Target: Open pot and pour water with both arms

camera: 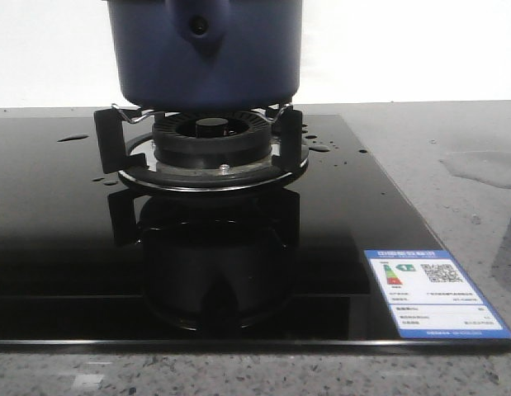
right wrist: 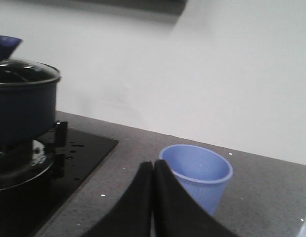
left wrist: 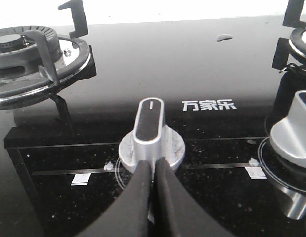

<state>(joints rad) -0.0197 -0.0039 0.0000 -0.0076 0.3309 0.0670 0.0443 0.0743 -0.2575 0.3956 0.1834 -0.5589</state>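
On the burner, lidded navy pot [camera: 204,54]; both grippers [left wrist: 153,168] [right wrist: 153,170] closed, empty

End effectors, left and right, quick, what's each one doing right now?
Left end effector: closed, holding nothing, just short of the knob.
Right end effector: closed, empty, near the cup.

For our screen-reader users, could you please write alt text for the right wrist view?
The right gripper, fingers shut and empty, hangs over a grey speckled counter with a pale blue cup standing upright just beyond it. Off to one side, a dark pot with a glass lid sits on a black glass hob flecked with droplets.
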